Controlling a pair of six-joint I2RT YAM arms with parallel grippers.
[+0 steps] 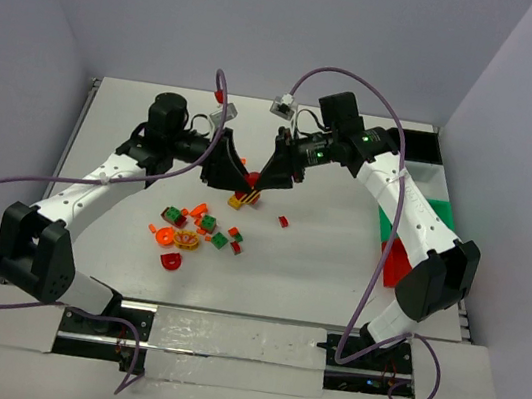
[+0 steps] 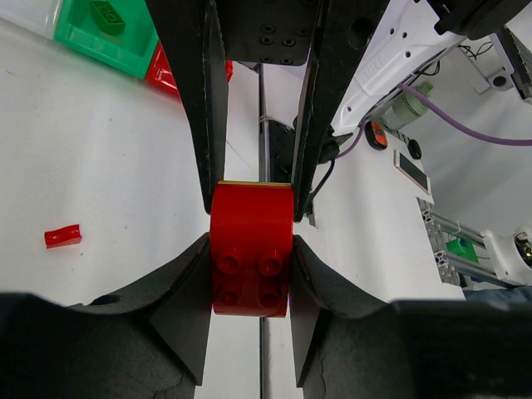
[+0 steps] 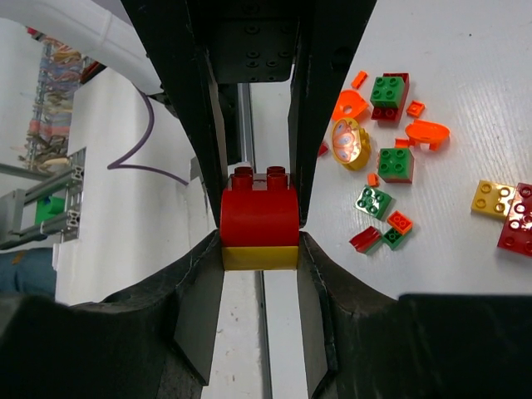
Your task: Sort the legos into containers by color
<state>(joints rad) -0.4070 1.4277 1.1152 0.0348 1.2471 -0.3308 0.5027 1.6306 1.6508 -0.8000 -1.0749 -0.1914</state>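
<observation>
A red rounded lego (image 2: 250, 249) with a yellow piece (image 3: 259, 257) stuck to its base hangs above the table between both arms. My left gripper (image 2: 249, 245) is shut on the red part, and my right gripper (image 3: 259, 248) is shut on the yellow end from the opposite side. In the top view the two grippers (image 1: 234, 167) (image 1: 272, 174) meet over the table's middle. Loose legos (image 1: 196, 229) in red, green and orange lie below, seen too as a scatter (image 3: 384, 158). The containers stand at the right: green bin (image 2: 104, 43), red bin (image 1: 395, 264).
A yellow brick (image 3: 493, 198) and a red brick (image 3: 519, 218) lie together under the grippers. A small red piece (image 1: 283, 221) lies apart to the right. The green bin holds a green brick (image 2: 108, 15). My right arm (image 1: 415, 218) covers part of the bin row.
</observation>
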